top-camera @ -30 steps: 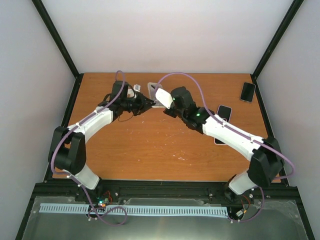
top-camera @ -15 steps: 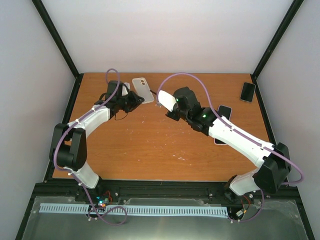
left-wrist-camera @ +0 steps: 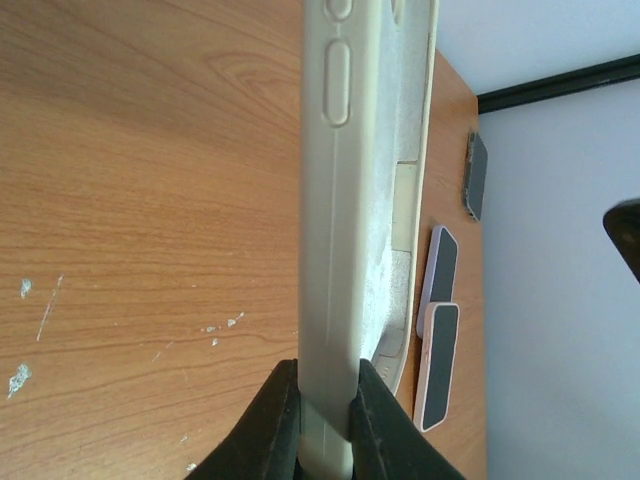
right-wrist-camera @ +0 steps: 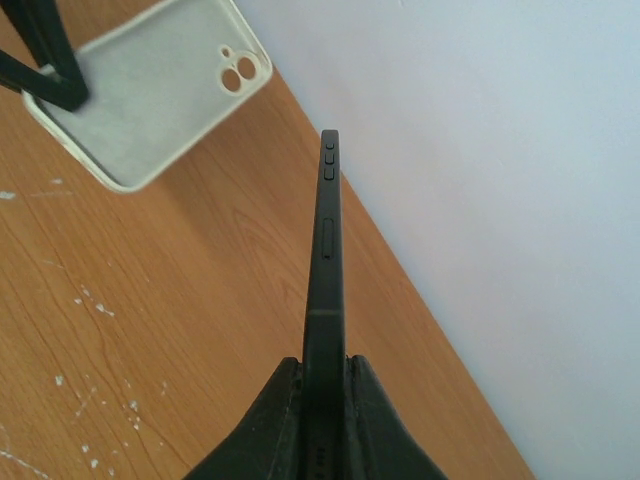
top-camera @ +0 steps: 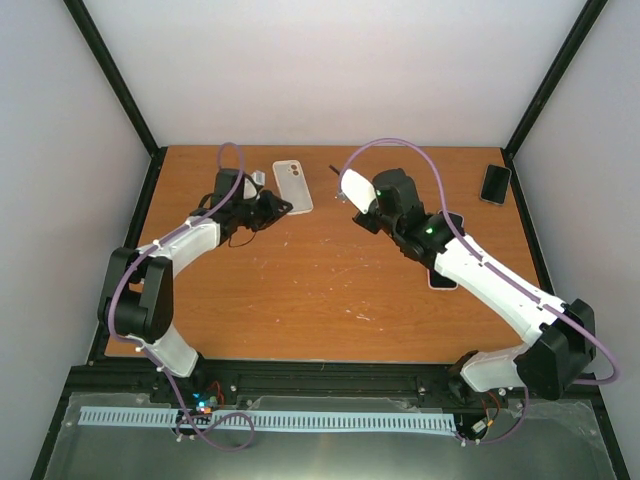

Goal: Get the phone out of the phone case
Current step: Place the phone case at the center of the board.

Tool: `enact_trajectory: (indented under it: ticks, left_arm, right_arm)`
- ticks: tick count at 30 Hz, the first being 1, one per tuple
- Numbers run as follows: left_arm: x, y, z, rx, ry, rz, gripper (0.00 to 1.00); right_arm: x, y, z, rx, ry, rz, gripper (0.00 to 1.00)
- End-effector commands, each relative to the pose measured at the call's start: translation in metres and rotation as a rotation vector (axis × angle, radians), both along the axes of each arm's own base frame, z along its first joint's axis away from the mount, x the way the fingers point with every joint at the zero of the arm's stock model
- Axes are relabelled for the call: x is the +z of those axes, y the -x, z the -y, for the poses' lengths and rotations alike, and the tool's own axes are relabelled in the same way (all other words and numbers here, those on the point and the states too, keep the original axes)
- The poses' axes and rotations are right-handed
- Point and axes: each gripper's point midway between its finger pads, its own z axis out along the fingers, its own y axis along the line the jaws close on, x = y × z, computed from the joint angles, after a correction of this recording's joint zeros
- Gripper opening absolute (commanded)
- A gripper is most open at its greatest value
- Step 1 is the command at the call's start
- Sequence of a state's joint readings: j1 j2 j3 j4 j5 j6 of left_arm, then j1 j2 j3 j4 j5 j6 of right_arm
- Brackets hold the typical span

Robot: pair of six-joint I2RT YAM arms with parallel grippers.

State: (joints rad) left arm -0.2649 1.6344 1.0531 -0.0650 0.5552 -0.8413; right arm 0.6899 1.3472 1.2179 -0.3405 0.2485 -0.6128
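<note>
Two claws are busy, and each one has something in it. The left claw (left-wrist-camera: pixel 327 400) is pinched tight on one end of the pale phone case (left-wrist-camera: pixel 340 200). The right claw (right-wrist-camera: pixel 322 390) is pinched tight on the bottom of the dark phone (right-wrist-camera: pixel 322 250), which sticks up thin and straight, up in the air at the far side of the desk (top-camera: pixel 330 290).

The phone is out of the case now. There is a clear gap between them, and the case looks empty inside. I think the hard part is done, and what is left is to put both things down.

I can see a few ways it could go wrong. The phone is held only by a small bit at one end, so a quick swing or a bump could make it slip and drop on the wood. The case is soft and held by one end too, so it could bend or twist loose. I cannot tell if the case touches the desk.

Three spare phones (left-wrist-camera: pixel 437 365) lie on the right side, just by the right arm. If that arm drops low, it could push them.
</note>
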Motion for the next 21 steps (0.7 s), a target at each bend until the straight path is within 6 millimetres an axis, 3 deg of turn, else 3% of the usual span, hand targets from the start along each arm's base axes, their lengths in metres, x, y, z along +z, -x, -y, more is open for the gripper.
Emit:
enact_trajectory:
  ticks: [1,11,21]
  left_arm:
    - [0.021,0.002,0.007,-0.048,0.027,0.091,0.01]
    - [0.003,0.003,0.011,-0.059,0.046,0.049,0.01]
    - [-0.005,0.005,0.013,-0.068,0.065,0.030,0.01]
  right_arm:
    - [0.021,-0.008,0.017,-0.057,-0.047,0.080,0.03]
    - [0.004,-0.011,0.033,-0.108,-0.028,0.098,0.03]
    - [-0.016,-0.028,0.031,-0.152,-0.015,0.119,0.03]
